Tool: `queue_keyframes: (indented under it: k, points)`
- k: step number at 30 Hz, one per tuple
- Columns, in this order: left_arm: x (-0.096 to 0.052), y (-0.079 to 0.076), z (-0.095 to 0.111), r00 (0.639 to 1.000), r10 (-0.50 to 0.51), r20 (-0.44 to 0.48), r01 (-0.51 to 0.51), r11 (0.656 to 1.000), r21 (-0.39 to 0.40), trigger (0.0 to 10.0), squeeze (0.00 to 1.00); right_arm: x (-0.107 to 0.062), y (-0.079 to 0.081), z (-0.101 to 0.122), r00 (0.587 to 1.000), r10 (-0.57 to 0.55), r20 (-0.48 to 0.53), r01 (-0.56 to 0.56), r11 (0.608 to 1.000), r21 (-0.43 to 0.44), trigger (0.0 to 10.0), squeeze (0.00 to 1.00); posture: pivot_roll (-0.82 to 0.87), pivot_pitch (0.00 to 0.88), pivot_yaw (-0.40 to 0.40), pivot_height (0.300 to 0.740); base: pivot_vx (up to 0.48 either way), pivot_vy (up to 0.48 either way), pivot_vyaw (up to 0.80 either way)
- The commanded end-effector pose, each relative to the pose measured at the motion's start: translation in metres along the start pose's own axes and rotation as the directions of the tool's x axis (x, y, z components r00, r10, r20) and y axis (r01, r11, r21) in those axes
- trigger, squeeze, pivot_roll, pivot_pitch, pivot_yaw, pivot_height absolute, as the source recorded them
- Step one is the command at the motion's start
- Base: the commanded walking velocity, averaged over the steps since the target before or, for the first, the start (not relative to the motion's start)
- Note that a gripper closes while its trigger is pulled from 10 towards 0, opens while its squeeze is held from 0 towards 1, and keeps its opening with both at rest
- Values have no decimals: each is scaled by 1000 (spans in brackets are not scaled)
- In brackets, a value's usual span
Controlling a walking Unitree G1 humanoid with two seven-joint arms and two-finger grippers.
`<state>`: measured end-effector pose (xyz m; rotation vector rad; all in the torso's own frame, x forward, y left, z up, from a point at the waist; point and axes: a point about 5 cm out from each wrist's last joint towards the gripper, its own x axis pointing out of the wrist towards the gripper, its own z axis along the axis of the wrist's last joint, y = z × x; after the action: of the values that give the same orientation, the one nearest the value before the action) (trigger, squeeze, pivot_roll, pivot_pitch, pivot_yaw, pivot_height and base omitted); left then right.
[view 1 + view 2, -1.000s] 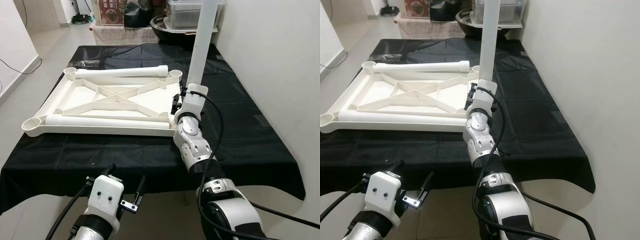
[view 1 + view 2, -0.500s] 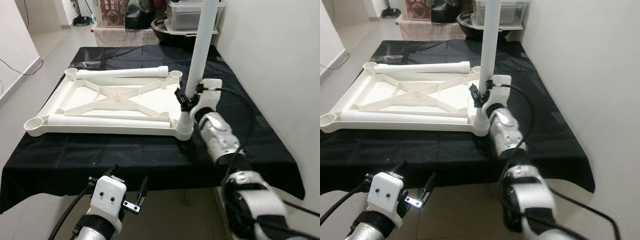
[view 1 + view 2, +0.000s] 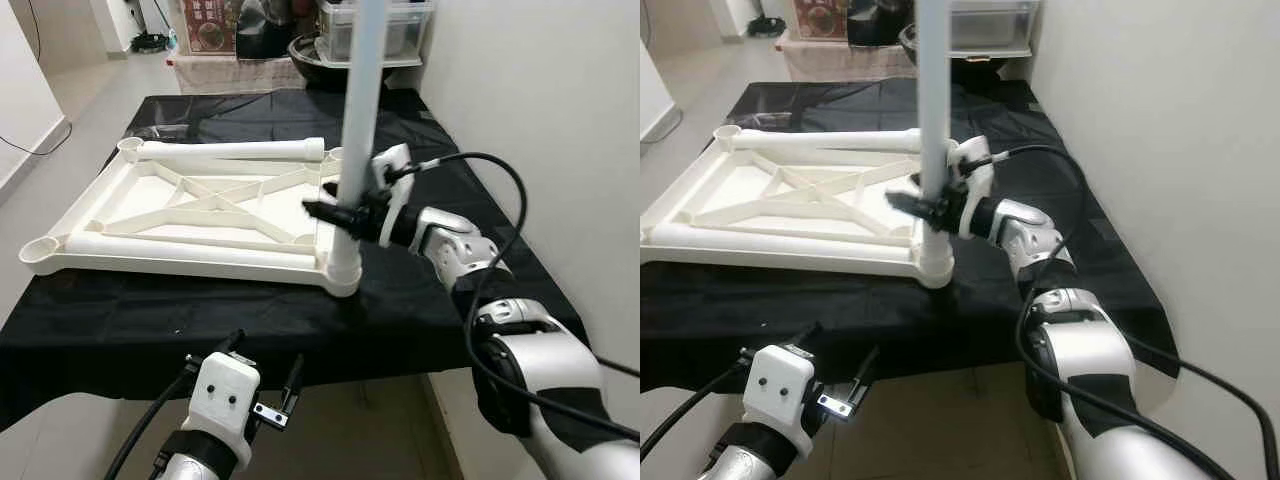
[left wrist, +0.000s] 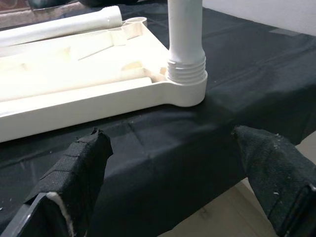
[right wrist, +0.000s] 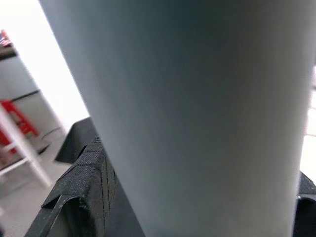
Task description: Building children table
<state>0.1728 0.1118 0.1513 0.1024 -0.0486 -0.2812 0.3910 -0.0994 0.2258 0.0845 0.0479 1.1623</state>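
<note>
— Tabletop (image 3: pixel 190 215), white plastic, lying upside down on the black cloth (image 3: pixel 250 320) that covers the table. Where does the leg stand?

— The upright leg (image 3: pixel 358 110) rises from the corner socket (image 3: pixel 342 275) of the tabletop nearest the robot's right side. Its ribbed foot sits in that socket, as the left wrist view shows.

— And the right tool?

— The right tool (image 3: pixel 340 212) reaches in from the right with its black fingers (image 5: pixel 84 182) on either side of the upright leg, open around it a little above the socket. In the right wrist view the pale tube stands loosely between the two fingers.

— The left one?

— The left tool (image 3: pixel 262 380) hangs low in front of the table edge, its fingers (image 4: pixel 81 168) spread apart and gripping nothing, pointing toward the socket corner.

— Anything else on the tabletop?

— Two loose legs: one (image 3: pixel 230 150) lies along the far edge, the other (image 3: pixel 190 253) along the near edge. Past the table stand a dark bowl (image 3: pixel 310 50) and a clear storage box (image 3: pixel 400 25), next to the white wall (image 3: pixel 540 120).
</note>
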Motion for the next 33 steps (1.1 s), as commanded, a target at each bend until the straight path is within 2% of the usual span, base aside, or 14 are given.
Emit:
queue_keyframes:
  k: [1,7,8,18,21,23,24,25,26,29,30,31,32,33]
  points:
    - [-3,1,-1,1000,11,-13,-11,1000,9,10000,0,9,7,-3,996,83,-41,-83,997,-7,10000,0,129,117,-57,740,0,0,0]
    - [-3,1,-1,1000,13,-13,-13,1000,9,10000,0,11,10,-1,989,137,-49,-138,990,-16,10000,0,129,117,-57,740,0,0,0]
    - [-2,0,-1,1000,9,-12,-9,1000,8,10000,0,14,14,4,982,190,-13,-190,982,-9,0,0,132,118,-50,740,0,0,0]
    - [-1,0,-1,1000,6,-12,-6,1000,8,10000,0,14,17,-5,974,223,37,-223,975,9,0,0,129,115,-46,740,0,0,0]
    - [-1,-1,-1,1000,5,-12,-5,1000,8,10000,0,15,13,-9,990,135,45,-135,991,2,0,0,129,115,-46,740,0,0,0]
    - [-1,-1,-1,1000,8,-10,-8,1000,8,10000,0,18,3,-12,992,-119,36,121,992,-43,0,0,129,115,-46,740,0,0,0]
    - [-1,-1,-1,1000,8,-10,-8,1000,8,10000,0,18,3,-12,992,-119,36,121,992,-43,0,0,129,115,-46,740,0,0,0]
    - [0,0,-1,1000,10,-9,-10,1000,8,10000,0,18,0,-12,980,-194,41,196,979,-55,0,0,129,115,-46,740,0,0,0]
    - [0,0,-1,1000,11,-8,-11,1000,7,10000,0,15,-7,-13,935,-350,58,352,935,-46,0,0,113,115,-44,740,0,0,0]
    - [1,0,-1,1000,12,-8,-11,1000,7,10000,0,12,-12,-13,896,-440,69,443,896,-33,0,0,113,115,-44,740,0,0,0]
    - [1,0,-2,1000,12,-9,-12,1000,5,10000,0,1,-23,-18,753,-655,66,658,753,-31,0,0,100,109,-38,740,0,0,0]
    - [2,0,-3,1000,12,-9,-12,1000,4,10000,0,-8,-30,-22,623,-779,66,782,623,-33,0,0,100,109,-38,740,0,0,0]
    - [3,0,-4,1000,13,-9,-13,1000,5,10000,0,-19,-34,-27,460,-886,62,888,460,-10,0,0,92,102,-38,740,0,0,0]
    - [3,0,-4,1000,13,-9,-13,1000,5,10000,0,-19,-34,-27,460,-886,62,888,460,-10,0,0,92,102,-38,740,0,0,0]
